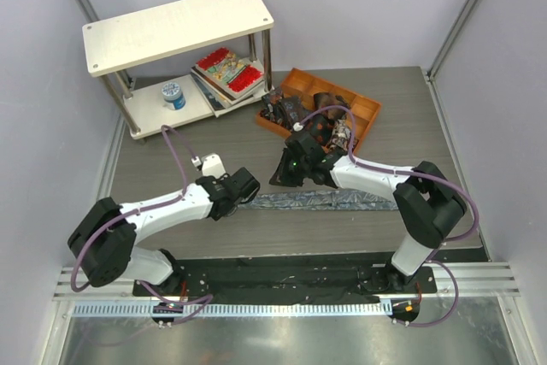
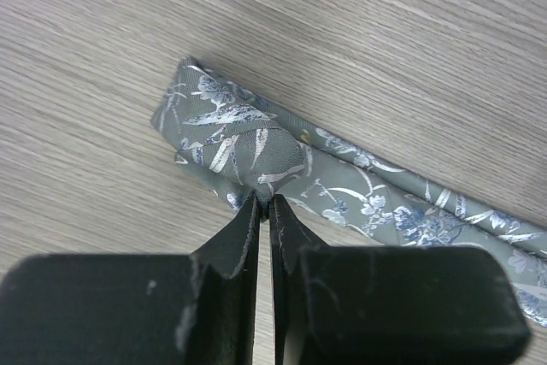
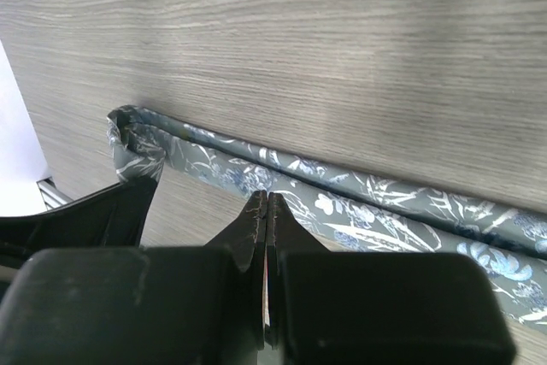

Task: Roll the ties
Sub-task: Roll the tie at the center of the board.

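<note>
Dark rolled ties (image 1: 286,111) are seen packed in the orange tray (image 1: 369,111) at the far side. The grey-blue tie (image 1: 342,201) is laid flat across the middle of the table (image 1: 171,168) — bare wood lies all round it. Its folded left end is pinched by the left gripper (image 2: 263,203), jaws nearly together, arm stretched low. The right gripper (image 3: 267,204) — closed tight — is held just at the strip.
</note>
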Tool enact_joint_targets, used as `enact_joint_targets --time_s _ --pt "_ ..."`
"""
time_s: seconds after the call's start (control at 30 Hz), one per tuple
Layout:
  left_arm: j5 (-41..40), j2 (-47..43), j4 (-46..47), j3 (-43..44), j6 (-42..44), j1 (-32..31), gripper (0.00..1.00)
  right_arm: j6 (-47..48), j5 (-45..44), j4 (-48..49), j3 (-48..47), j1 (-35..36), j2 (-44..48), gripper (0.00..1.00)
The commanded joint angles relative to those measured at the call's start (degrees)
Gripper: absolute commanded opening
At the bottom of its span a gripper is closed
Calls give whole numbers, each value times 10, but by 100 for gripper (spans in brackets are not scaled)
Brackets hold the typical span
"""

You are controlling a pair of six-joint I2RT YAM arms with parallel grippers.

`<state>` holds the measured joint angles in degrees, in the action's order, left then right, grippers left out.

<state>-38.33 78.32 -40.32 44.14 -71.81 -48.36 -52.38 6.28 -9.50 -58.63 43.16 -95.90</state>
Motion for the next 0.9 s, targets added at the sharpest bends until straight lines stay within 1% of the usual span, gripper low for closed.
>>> enact_joint_targets --time_s 0.0,0.1,0.27,0.37,0.4,0.47,0.5,0.6,0.87 --pt "-18 18 29 26 -41 -11 7 3 2 28 6 -1 32 1" --pt "-19 26 39 28 -50 -18 7 3 3 32 11 -1 33 1" --pt "-18 53 46 41 -60 -32 11 -2 -12 40 29 -4 53 1" --pt "-20 65 45 48 -60 -42 16 -2 -15 44 36 -6 62 1" --pt "-21 66 45 48 -61 -44 23 -3 -15 45 40 -8 64 1" --pt "-19 67 44 53 -54 -46 25 -5 -21 54 47 -10 74 1" --pt "-18 66 41 54 -53 -46 35 -7 -22 59 54 -10 79 1" --pt "-19 60 24 66 -46 -48 46 -10 -28 75 66 -11 96 1" --pt "-40 -14 -33 81 -24 -53 52 -13 -25 91 75 -11 104 1"
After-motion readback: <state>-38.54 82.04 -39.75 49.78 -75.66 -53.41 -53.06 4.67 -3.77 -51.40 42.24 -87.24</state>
